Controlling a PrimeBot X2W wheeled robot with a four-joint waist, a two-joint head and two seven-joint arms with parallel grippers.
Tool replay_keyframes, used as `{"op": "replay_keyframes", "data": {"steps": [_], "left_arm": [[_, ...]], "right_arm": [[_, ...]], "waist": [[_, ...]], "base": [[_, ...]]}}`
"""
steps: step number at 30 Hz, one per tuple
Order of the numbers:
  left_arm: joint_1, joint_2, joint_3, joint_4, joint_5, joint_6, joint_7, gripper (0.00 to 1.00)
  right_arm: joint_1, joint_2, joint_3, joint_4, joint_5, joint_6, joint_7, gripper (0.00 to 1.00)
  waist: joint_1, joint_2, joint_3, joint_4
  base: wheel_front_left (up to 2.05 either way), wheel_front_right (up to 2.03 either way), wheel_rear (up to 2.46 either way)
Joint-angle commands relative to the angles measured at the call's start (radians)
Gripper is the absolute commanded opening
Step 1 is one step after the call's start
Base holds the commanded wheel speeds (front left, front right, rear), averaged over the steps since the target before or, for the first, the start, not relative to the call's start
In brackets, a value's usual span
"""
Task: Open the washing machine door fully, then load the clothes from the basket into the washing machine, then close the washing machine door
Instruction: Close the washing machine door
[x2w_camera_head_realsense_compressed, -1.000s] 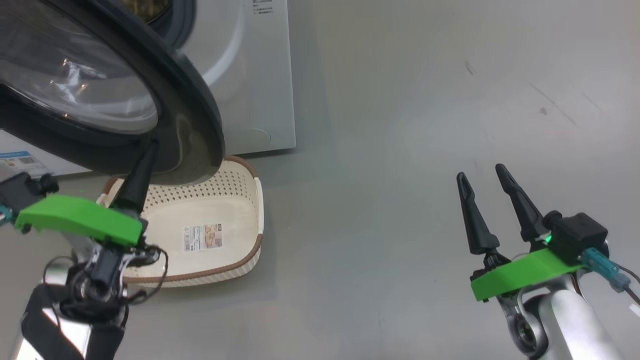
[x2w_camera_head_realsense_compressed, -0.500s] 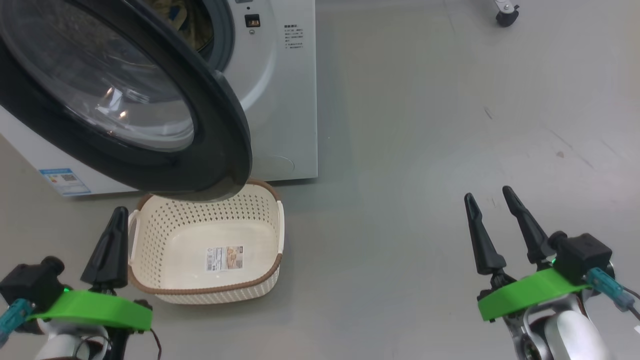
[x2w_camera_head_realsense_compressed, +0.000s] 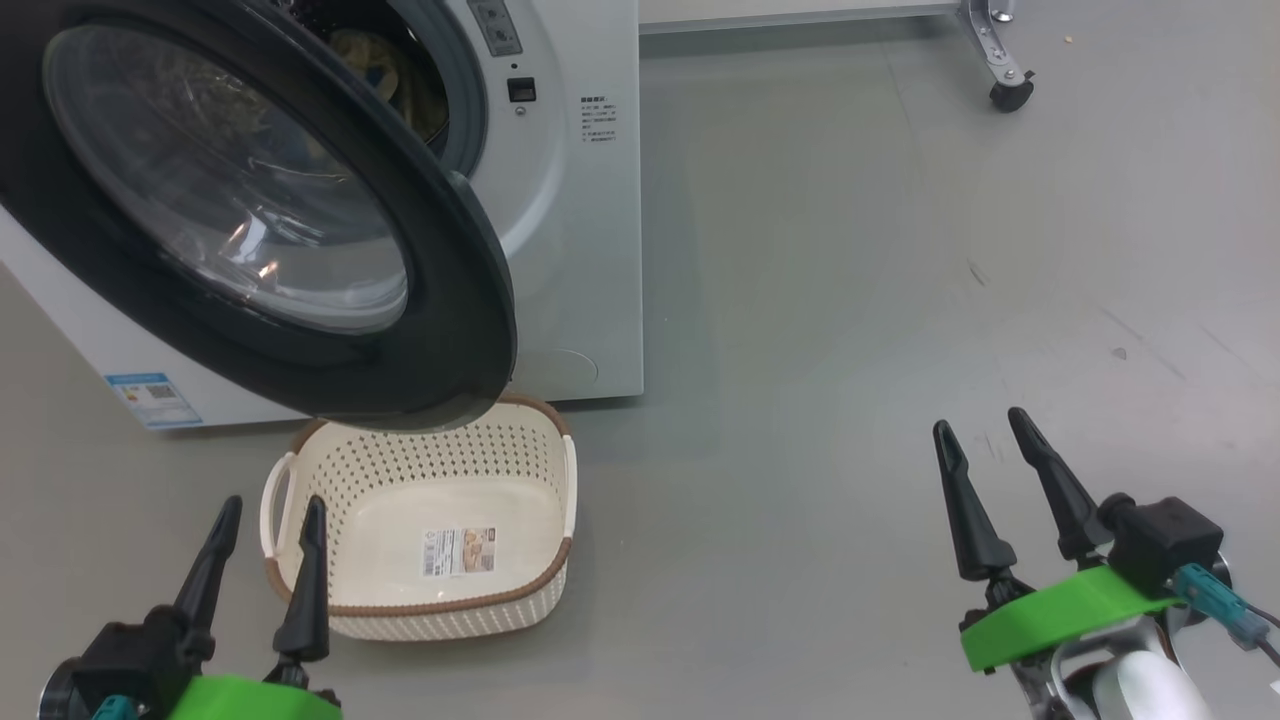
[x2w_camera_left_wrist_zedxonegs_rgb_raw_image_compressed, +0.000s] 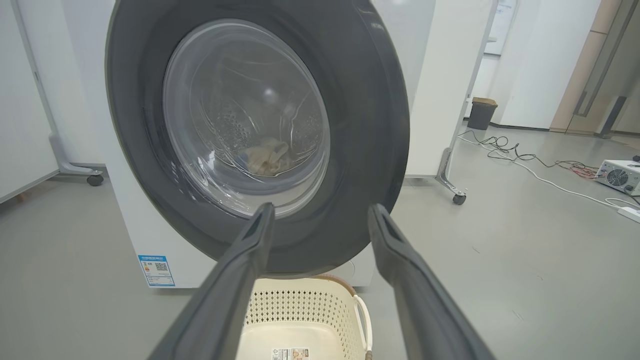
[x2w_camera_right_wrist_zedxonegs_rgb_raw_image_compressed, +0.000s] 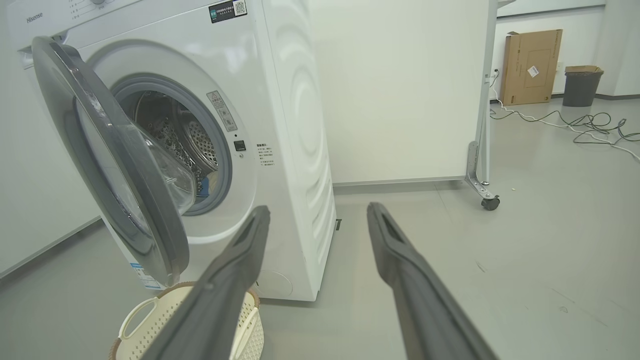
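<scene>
The washing machine door (x2w_camera_head_realsense_compressed: 250, 210) is seen at about ten o'clock in the head view. It is swung out from the washing machine (x2w_camera_head_realsense_compressed: 580, 250), and its lower edge hangs above the far rim of the basket (x2w_camera_head_realsense_compressed: 440, 606), in which nothing but a label sticker (x2w_camera_head_realsense_compressed: 458, 551) is left. The clothes (x2w_camera_left_wrist_zedxonegs_rgb_raw_image_compressed: 265, 157) are seen through the door glass, heaped low in the drum (x2w_camera_right_wrist_zedxonegs_rgb_raw_image_compressed: 200, 142), so loading is judged done and closing is taken as the step in hand.

The left gripper (x2w_camera_head_realsense_compressed: 275, 502) is held at seven o'clock, jaws apart with nothing between them, just beside the basket's near-left corner. The right gripper (x2w_camera_head_realsense_compressed: 978, 420) is held at four o'clock, jaws likewise apart and empty, well apart from the machine.

For a clean close, the black rim is best pushed near its free edge, at about four o'clock on the ring, opposite the hinge, and not on the bulging glass. The push should be carried through until the door is seated flush, with no fabric caught at the gasket (x2w_camera_right_wrist_zedxonegs_rgb_raw_image_compressed: 220, 145).
</scene>
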Motion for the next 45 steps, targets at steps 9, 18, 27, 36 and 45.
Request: {"op": "replay_keyframes", "data": {"steps": [9, 18, 27, 36, 45], "left_arm": [[-0.005, -0.027, 0.090, -0.041, 0.064, -0.023, -0.007, 1.00], [-0.002, -0.043, 0.099, -0.030, 0.079, -0.036, -0.007, 1.00], [-0.007, -0.048, 0.105, -0.028, 0.088, -0.040, -0.007, 1.00], [-0.013, -0.053, 0.108, -0.023, 0.095, -0.042, -0.007, 1.00], [-0.009, -0.055, 0.107, -0.014, 0.099, -0.043, -0.007, 1.00]], "right_arm": [[-0.008, -0.009, 0.013, -0.030, 0.006, 0.000, -0.010, 1.00], [-0.011, -0.008, 0.017, -0.027, 0.005, 0.000, -0.010, 1.00], [-0.012, -0.007, 0.015, -0.026, 0.007, 0.000, -0.010, 1.00], [-0.014, -0.005, 0.013, -0.024, 0.007, 0.000, -0.010, 1.00], [-0.013, -0.002, 0.015, -0.019, 0.009, 0.000, -0.010, 1.00]], "waist": [[0.0001, -0.0001, -0.006, 0.012], [0.0001, -0.0001, -0.001, 0.018], [0.0001, -0.0001, 0.006, 0.021], [0.0001, -0.0001, 0.013, 0.027], [0.0001, -0.0001, 0.002, 0.029]], "base": [[0.00, 0.00, 0.00], [0.00, 0.00, 0.00], [0.00, 0.00, 0.00], [0.00, 0.00, 0.00], [0.00, 0.00, 0.00]]}}
